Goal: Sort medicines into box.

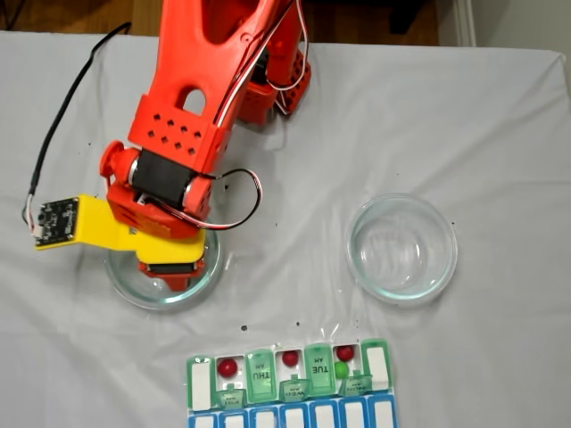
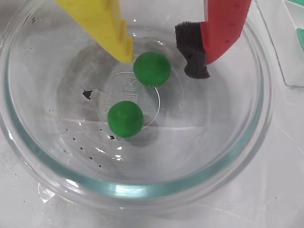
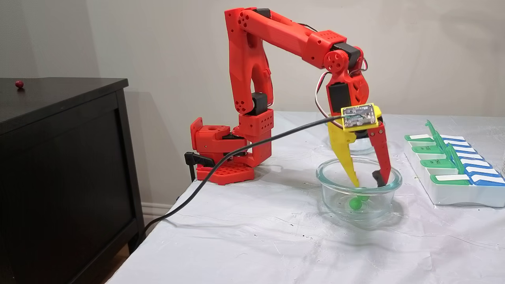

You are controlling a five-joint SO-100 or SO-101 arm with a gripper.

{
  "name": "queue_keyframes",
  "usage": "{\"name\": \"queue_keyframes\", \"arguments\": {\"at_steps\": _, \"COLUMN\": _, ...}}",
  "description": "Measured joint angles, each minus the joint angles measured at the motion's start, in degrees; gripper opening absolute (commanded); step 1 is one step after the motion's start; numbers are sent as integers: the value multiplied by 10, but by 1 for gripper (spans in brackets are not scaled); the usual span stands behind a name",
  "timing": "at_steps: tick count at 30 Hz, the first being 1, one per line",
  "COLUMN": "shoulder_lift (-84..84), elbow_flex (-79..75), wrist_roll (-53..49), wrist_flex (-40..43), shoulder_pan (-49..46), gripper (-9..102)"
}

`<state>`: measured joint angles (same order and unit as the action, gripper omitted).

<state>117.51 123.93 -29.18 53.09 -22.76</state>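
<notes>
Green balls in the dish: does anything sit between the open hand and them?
Nothing visible. In the wrist view the hand is inside the glass dish, its yellow finger right beside the upper green ball; the lower green ball lies apart.

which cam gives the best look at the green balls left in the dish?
Wrist view: both green balls sit large and unobstructed on the glass dish floor, between the open fingers. One fixed view shows them small through the dish wall; in the other fixed view the arm covers that dish.
</notes>
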Motion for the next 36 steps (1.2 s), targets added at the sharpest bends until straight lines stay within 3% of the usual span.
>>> {"name": "queue_keyframes", "arguments": {"at_steps": 31, "shoulder_lift": -23, "elbow_flex": 53, "wrist_roll": -15, "wrist_flex": -76, "shoulder_pan": 18, "gripper": 20}}
{"name": "queue_keyframes", "arguments": {"at_steps": 36, "shoulder_lift": -19, "elbow_flex": 66, "wrist_roll": -16, "wrist_flex": -85, "shoulder_pan": 18, "gripper": 13}}
